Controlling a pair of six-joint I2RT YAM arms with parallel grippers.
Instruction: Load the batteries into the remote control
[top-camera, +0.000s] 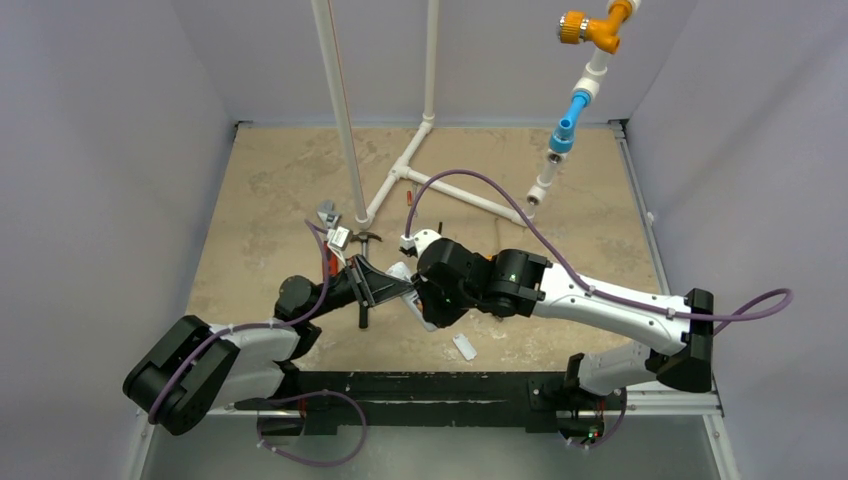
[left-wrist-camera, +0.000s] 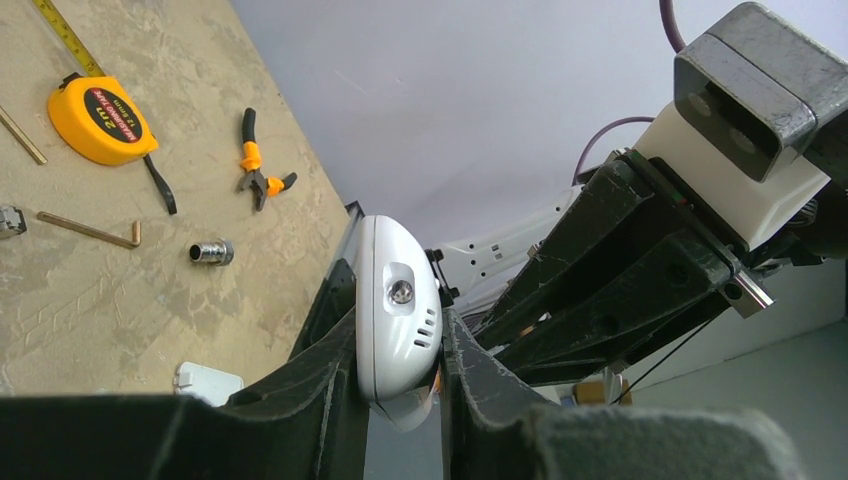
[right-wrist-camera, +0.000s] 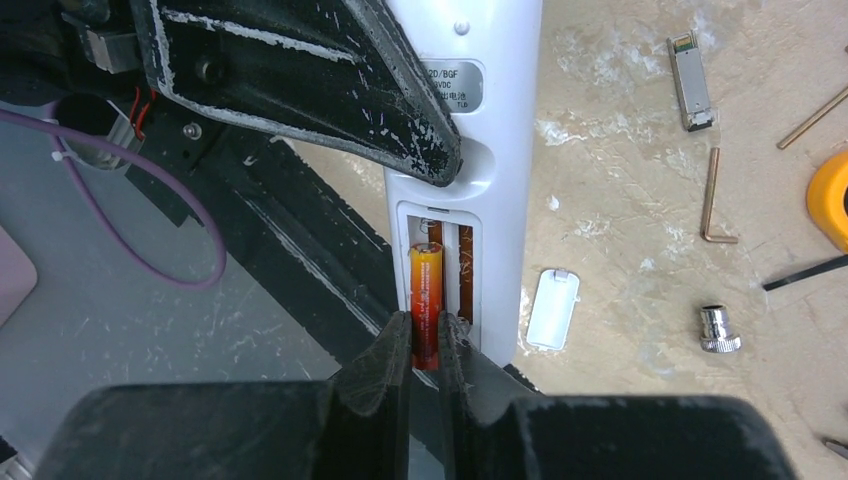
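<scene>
My left gripper (left-wrist-camera: 400, 350) is shut on the white remote control (left-wrist-camera: 398, 310), holding it up off the table by its front and back faces. In the right wrist view the remote control (right-wrist-camera: 495, 150) shows its back, with the battery recess open. An orange-red battery (right-wrist-camera: 426, 290) lies along the left slot of the recess, and my right gripper (right-wrist-camera: 424, 335) is opening at its lower end. A darker orange shape (right-wrist-camera: 466, 285) sits in the right slot; I cannot tell what it is. In the top view both grippers meet at the remote control (top-camera: 403, 273).
The white battery cover (right-wrist-camera: 553, 308) lies on the table right of the remote. A socket (right-wrist-camera: 720, 328), hex key (right-wrist-camera: 710, 200) and small metal module (right-wrist-camera: 690, 80) lie beyond. A yellow tape measure (left-wrist-camera: 100, 120) and pliers (left-wrist-camera: 258, 170) are nearby. A white pipe frame (top-camera: 400, 170) stands behind.
</scene>
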